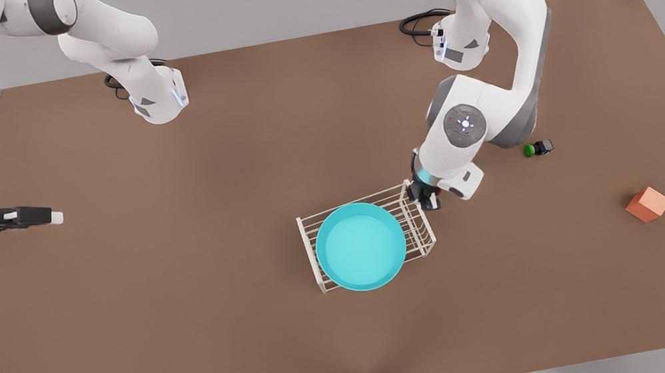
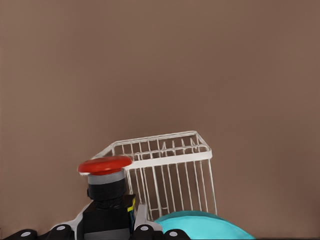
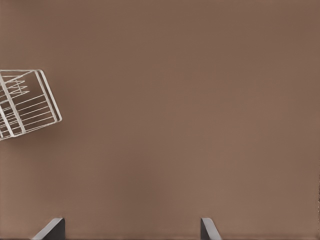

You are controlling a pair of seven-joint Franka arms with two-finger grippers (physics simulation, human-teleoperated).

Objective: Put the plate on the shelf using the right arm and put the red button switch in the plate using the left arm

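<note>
The turquoise plate (image 1: 361, 246) lies on top of the white wire shelf (image 1: 422, 229) near the table's middle. My left gripper (image 1: 429, 196) hovers at the shelf's end on the front view's right. It is shut on the red button switch (image 2: 105, 165), whose black body sits between the fingers with the red cap up. From the left wrist the shelf (image 2: 167, 170) and the plate's rim (image 2: 202, 225) lie just beyond the switch. My right gripper (image 1: 55, 218) waits open far off at the front view's left, its fingertips (image 3: 52, 229) wide apart and the shelf (image 3: 25, 102) distant.
A black switch with a green cap (image 1: 536, 148) lies on the brown table (image 1: 190, 305) to the front view's right of the left arm. An orange cube (image 1: 648, 204) sits farther right. Cables (image 1: 420, 22) coil at the arm bases.
</note>
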